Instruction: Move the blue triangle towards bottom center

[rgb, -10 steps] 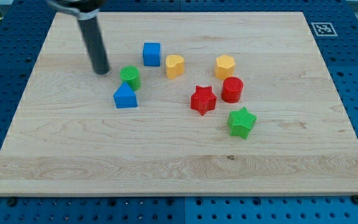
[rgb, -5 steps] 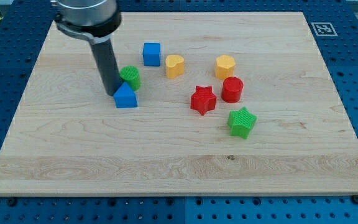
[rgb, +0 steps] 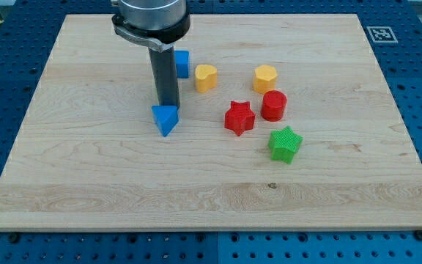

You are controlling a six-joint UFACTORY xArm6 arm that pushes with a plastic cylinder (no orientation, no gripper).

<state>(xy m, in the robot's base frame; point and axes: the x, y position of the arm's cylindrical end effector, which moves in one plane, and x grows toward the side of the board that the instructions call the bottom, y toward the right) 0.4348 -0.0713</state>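
Note:
The blue triangle [rgb: 165, 119] lies on the wooden board [rgb: 86, 183], left of centre, its point turned toward the view's bottom. My tip [rgb: 168, 105] stands right at the triangle's upper edge, touching it. The dark rod rises from there to the view's top. The rod hides the green cylinder that stood above the triangle; I cannot see it now.
A blue cube [rgb: 182, 64] is partly hidden behind the rod. A yellow heart [rgb: 206, 77] and a yellow hexagon [rgb: 265, 78] lie to its right. A red star [rgb: 239, 117], a red cylinder [rgb: 274, 105] and a green star [rgb: 285, 144] sit at the centre right.
My tip moved right and down to the triangle's upper side. The blue triangle slid right and a little down and turned. The green cylinder went out of sight behind the rod.

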